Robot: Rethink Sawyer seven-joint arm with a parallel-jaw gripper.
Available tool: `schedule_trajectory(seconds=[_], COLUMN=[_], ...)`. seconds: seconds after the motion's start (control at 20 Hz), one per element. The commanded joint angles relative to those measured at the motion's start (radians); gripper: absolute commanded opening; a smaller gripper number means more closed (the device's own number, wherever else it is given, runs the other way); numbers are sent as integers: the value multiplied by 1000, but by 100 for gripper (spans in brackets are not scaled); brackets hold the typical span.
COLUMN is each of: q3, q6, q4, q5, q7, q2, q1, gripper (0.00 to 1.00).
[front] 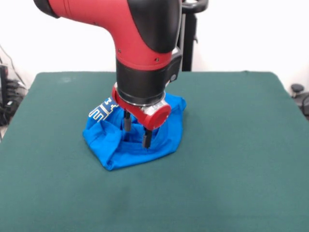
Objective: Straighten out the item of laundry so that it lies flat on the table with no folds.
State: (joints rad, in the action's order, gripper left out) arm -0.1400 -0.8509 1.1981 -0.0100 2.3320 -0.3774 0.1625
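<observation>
Here, a crumpled blue shirt (130, 145) lies bunched in a heap just left of centre frame on the green table (231, 159), a scrap of white print showing at its upper left. The red-and-black arm descends from the top, its gripper (137, 130) open, two dark fingers (147, 138) apart, tips above the folds.

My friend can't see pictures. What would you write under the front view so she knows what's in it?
A red and black robot arm reaches down with its open gripper over a crumpled bright blue T-shirt, bunched up in the middle of a dark green table. A bit of white print shows on the shirt's left edge.
</observation>
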Motion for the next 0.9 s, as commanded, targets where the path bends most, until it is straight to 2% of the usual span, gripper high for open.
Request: schedule_trajectory(seconds=[0.05, 0.7, 0.9], q3=[6, -2, 2], q6=[72, 269, 279], q4=[175, 183, 185], q5=[-56, -61, -77], q7=[246, 259, 245], q2=[-26, 88, 99], q1=[-39, -42, -40], gripper=[100, 100, 100])
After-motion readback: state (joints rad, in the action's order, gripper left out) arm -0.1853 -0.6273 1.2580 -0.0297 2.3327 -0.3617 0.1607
